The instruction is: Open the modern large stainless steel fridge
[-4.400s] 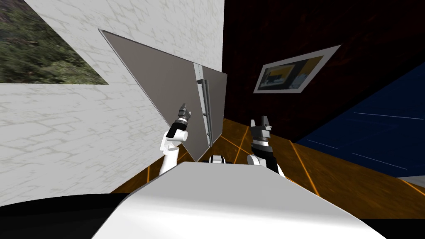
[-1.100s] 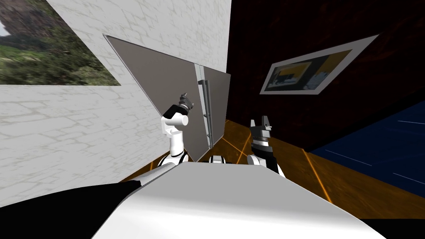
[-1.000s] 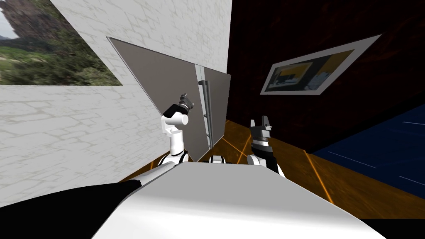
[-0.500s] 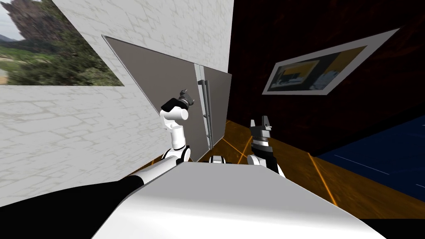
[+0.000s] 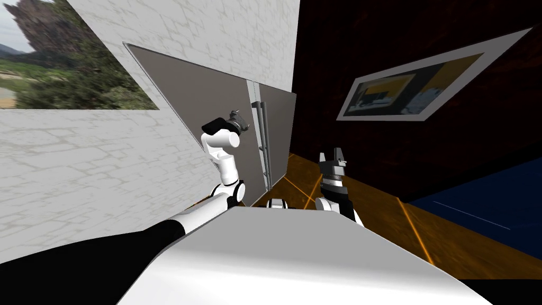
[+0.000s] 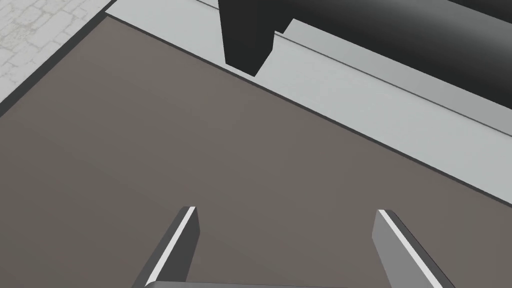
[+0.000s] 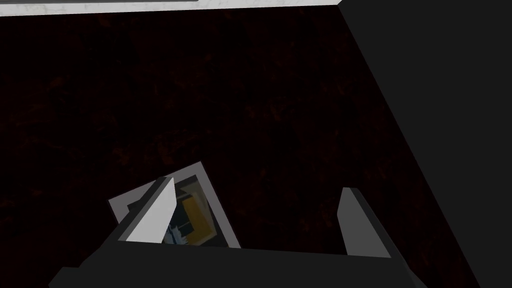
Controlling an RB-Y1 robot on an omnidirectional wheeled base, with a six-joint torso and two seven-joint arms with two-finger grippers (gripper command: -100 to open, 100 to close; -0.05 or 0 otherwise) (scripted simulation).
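The fridge [image 5: 211, 95] is a tall grey-brown cabinet set into the white stone wall, its two doors shut. A dark vertical handle bar [image 5: 261, 138] runs beside the pale seam strip. My left gripper [image 5: 239, 120] is raised against the left door, just left of the handle. In the left wrist view its fingers [image 6: 172, 247] stand open over the flat grey-brown door [image 6: 150, 150], with the dark handle bar [image 6: 390, 35] and its mount ahead of them, beyond the pale strip. My right gripper [image 5: 333, 157] hangs to the right of the fridge, open and holding nothing [image 7: 255, 220].
A dark red wall with a framed picture [image 5: 418, 87] meets the fridge's right side. The white stone wall [image 5: 79, 169] with a window lies to the left. Orange tiled floor [image 5: 381, 212] spreads to the right.
My left arm has risen and swung its gripper closer to the handle. The head view has shifted a little, so I have moved. The right arm holds still.
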